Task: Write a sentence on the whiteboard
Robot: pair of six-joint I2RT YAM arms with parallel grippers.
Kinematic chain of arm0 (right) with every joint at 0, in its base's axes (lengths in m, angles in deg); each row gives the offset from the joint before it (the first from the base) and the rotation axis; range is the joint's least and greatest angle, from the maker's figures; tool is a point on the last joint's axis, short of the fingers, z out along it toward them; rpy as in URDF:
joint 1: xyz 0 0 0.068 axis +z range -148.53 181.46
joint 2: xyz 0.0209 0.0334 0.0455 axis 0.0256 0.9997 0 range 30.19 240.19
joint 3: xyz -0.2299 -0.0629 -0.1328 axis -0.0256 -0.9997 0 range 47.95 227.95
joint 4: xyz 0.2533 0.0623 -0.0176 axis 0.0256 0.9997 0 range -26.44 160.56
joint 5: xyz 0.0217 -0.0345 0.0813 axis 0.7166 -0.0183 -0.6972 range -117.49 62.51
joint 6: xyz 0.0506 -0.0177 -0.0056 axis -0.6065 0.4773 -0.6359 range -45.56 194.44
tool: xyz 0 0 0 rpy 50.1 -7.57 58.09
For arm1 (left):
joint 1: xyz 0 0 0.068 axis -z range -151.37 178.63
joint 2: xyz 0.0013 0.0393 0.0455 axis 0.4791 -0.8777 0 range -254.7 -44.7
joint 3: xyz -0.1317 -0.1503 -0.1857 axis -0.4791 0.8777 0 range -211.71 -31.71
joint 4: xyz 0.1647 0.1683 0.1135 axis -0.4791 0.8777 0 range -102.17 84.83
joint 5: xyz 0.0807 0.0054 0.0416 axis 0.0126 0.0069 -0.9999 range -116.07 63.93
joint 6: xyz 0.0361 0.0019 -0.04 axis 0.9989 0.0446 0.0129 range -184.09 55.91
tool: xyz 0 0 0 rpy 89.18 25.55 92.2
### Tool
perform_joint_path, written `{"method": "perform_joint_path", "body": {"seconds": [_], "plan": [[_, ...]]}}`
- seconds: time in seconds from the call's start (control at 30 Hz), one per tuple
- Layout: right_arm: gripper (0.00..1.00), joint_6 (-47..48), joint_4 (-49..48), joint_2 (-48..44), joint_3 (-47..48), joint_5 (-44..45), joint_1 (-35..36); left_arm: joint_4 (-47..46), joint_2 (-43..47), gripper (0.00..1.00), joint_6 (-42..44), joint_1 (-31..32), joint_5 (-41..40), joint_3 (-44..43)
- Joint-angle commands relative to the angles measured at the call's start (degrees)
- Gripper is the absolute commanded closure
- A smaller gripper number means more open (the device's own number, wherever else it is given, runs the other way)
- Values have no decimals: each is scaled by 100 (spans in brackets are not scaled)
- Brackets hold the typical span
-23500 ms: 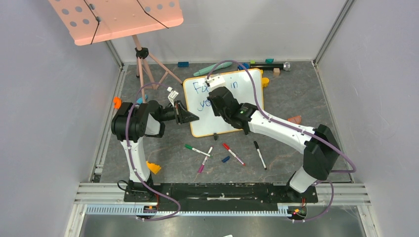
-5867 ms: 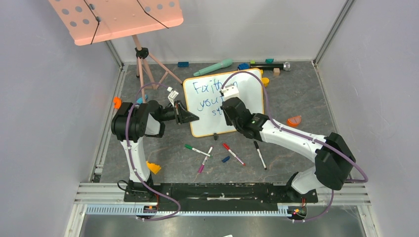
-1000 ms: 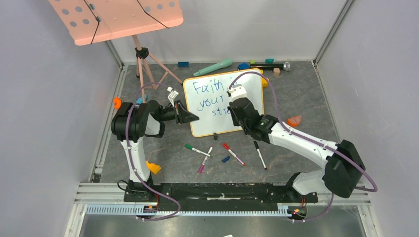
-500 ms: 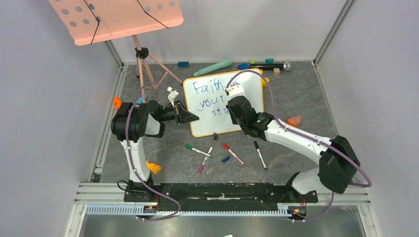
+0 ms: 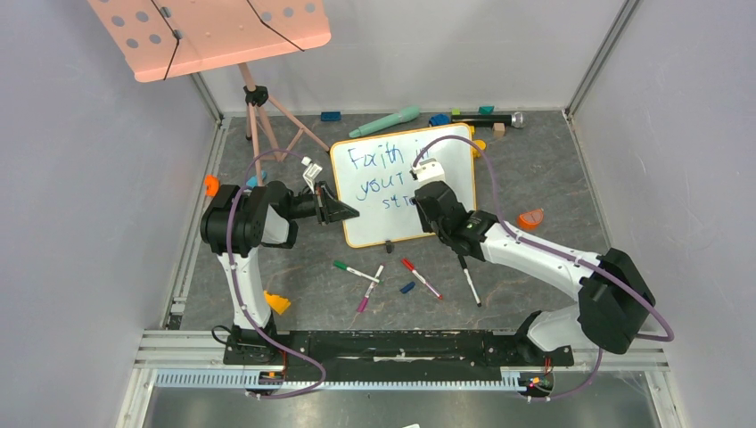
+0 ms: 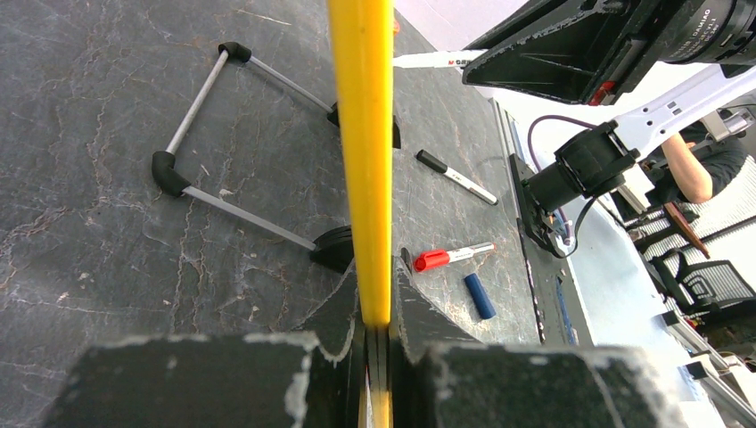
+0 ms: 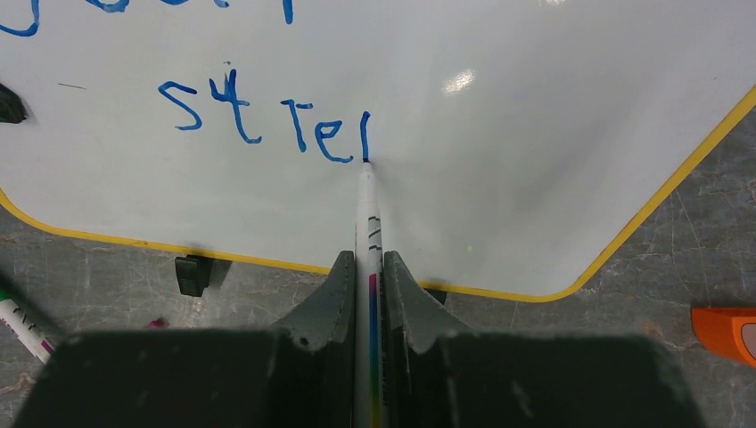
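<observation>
Looking down: large white rectangular board (image 5: 370, 225) with orange-yellow frame, blue handwritten sentence (image 5: 376, 187) unfinished across it. Clamping its left edge in the left gripper (image 6: 376, 332). Pinching a white marker (image 7: 366, 207) in the right gripper (image 7: 368, 278), tip touching beside "stre"; best pressing lightly, stroking rightward into bare white, short of its rounded corner.

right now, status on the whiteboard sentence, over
Left gripper shut on whiteboard frame. Right gripper shut on marker, tip on board. Sentence unfinished, third line mid-word. Nothing on the blank area ahead.
</observation>
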State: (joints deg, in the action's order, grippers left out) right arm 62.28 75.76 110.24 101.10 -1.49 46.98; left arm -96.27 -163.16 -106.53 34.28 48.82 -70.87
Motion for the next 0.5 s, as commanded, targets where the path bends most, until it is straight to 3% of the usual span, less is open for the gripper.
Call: {"method": "perform_joint_path", "body": {"seconds": [0.0,0.47], "plan": [[100,74,-130,21,313,145,-46,-511,116,98,582,59,342,-22],[100,221,14,2,466,190,-313,-511,116,98,584,59,343,-27]]}}
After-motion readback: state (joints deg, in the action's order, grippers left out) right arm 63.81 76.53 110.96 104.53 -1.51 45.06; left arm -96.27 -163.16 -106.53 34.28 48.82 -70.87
